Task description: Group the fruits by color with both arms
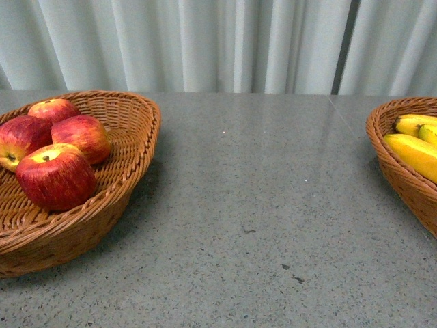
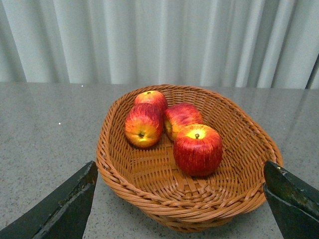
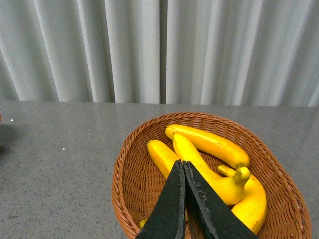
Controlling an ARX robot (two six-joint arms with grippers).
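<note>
Several red apples (image 1: 56, 176) lie in a brown wicker basket (image 1: 130, 178) at the left of the grey table; the left wrist view shows them too (image 2: 197, 149). Yellow bananas (image 1: 416, 154) lie in a second wicker basket (image 1: 396, 171) at the right edge; the right wrist view shows several bananas (image 3: 209, 174) in it (image 3: 127, 189). My left gripper (image 2: 179, 199) is open and empty, its jaws wide apart on either side of the apple basket's near rim. My right gripper (image 3: 183, 167) is shut and empty, above the banana basket. Neither arm shows in the front view.
A grey speckled table top (image 1: 259, 205) runs between the two baskets. A pale pleated curtain (image 1: 218, 41) hangs behind the table's far edge.
</note>
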